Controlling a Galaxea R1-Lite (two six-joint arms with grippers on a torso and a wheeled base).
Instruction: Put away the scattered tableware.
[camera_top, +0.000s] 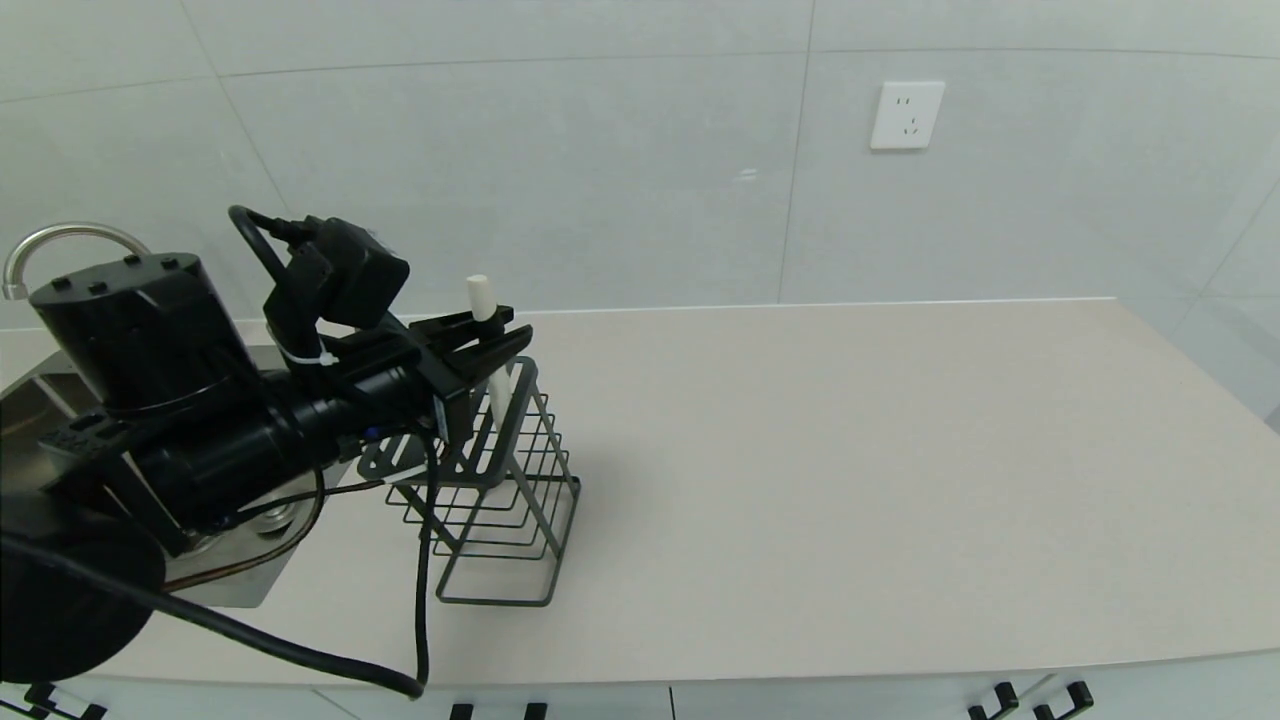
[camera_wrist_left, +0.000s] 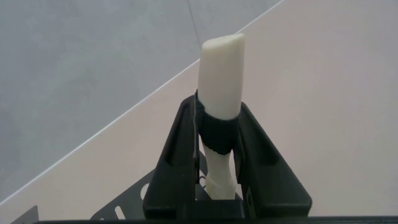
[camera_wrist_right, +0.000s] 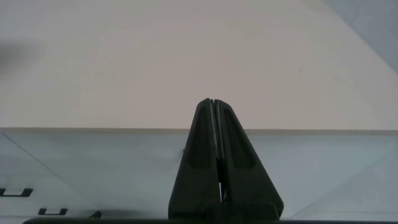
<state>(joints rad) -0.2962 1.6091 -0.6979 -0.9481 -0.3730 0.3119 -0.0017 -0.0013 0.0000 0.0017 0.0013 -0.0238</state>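
Note:
A white utensil handle (camera_top: 481, 298) stands upright with my left gripper (camera_top: 487, 337) shut on it, directly over a black wire rack (camera_top: 500, 480) on the beige countertop. Its lower end (camera_top: 498, 395) reaches down inside the rack's top. In the left wrist view the pale handle (camera_wrist_left: 220, 74) sticks up between the black fingers (camera_wrist_left: 177, 155), with a dark band around it at the grip. My right gripper (camera_wrist_right: 214, 106) is shut with nothing in it, hanging above the counter's front edge (camera_wrist_right: 124, 129).
A metal sink (camera_top: 40, 400) with a curved tap (camera_top: 60, 240) lies at the left, beside the rack. The beige countertop (camera_top: 850, 450) stretches bare to the right. A wall socket (camera_top: 906, 115) sits on the tiled wall behind.

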